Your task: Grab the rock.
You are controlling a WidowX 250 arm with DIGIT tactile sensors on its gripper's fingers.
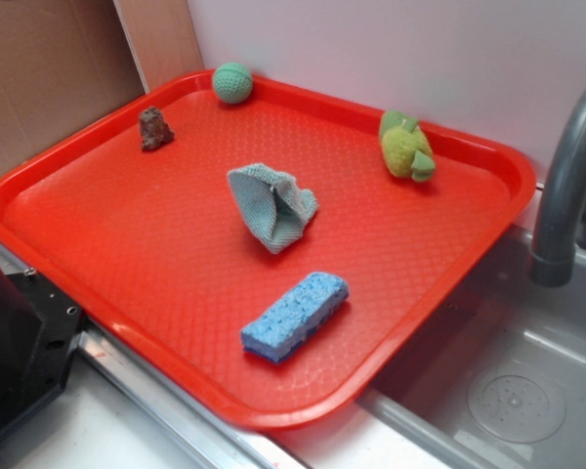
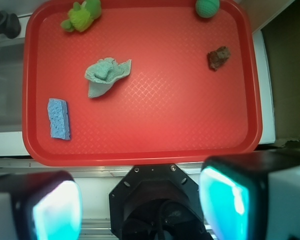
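Note:
The rock is a small lumpy dark brown stone near the tray's far left corner; in the wrist view the rock lies at the upper right. It rests on a red tray. My gripper hangs high above the tray's near edge, over the robot base, far from the rock. It is open, its two cyan-lit fingers wide apart with nothing between them. The gripper does not show in the exterior view.
On the red tray also lie a green knitted ball, a grey-green cloth, a blue sponge and a yellow-green plush toy. A grey faucet and sink stand at the right. The black robot base sits below the tray.

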